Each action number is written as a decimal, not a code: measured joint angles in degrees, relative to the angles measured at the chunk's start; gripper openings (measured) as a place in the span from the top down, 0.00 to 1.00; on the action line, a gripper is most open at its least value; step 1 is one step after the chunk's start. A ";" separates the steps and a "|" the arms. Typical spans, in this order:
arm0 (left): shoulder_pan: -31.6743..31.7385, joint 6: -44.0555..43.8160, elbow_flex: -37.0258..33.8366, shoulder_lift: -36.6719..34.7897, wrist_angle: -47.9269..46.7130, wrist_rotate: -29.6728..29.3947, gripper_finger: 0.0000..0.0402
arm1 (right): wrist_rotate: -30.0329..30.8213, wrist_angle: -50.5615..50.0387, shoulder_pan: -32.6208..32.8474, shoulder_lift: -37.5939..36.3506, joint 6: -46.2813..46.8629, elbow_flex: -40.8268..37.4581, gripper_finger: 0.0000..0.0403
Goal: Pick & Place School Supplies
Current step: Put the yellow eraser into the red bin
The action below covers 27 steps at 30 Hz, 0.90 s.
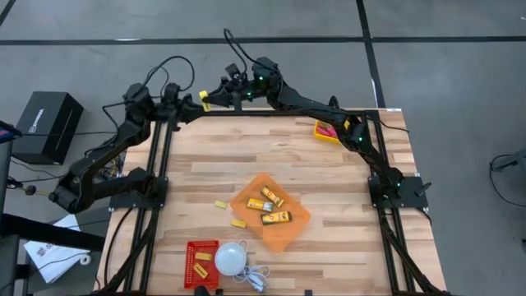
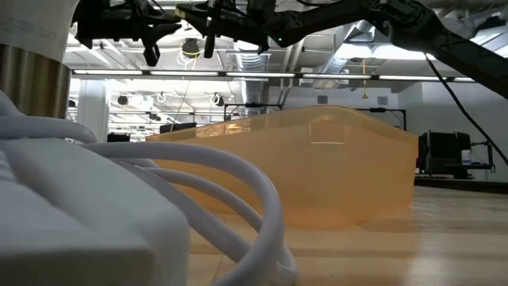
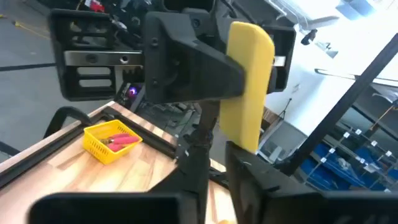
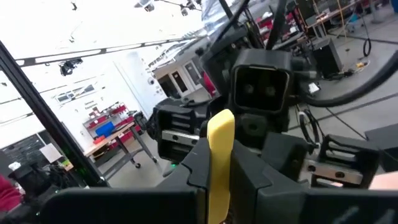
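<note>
The pale wooden bench (image 1: 345,247) carries everything, with both dark arms reaching to its far edge, where they meet in the air above the rim. The right gripper (image 1: 217,94) has its fingers (image 4: 249,165) clenched on a yellow rectangular block (image 4: 219,162), one on each side of it. The left gripper (image 1: 189,97) faces it at the block's other end, and the left wrist view shows that block (image 3: 249,87) large and upright just ahead. Whether the left gripper grasps the block or has released it, I cannot tell. Near the middle of the bench lies a translucent orange four-sided tray (image 1: 292,234) holding three orange-yellow rectangular packets with dark marks (image 1: 276,218) close together. At the near edge sits a red mesh bin (image 1: 191,251) with a few tiny yellow blocks (image 1: 201,256) inside, and just beside it a white round dome (image 1: 232,257) with a white cord (image 1: 259,278). In the far right corner a small yellow mesh bin (image 1: 322,136) holds pink-handled scissor-like tools (image 3: 121,140). Two loose little yellow pieces (image 1: 220,205) lie on the bare wood between the tray and the left frame
</note>
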 joint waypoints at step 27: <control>2.11 -4.22 0.11 0.50 7.58 -1.99 0.57 | -2.15 0.03 -2.40 0.07 -0.13 -0.02 0.94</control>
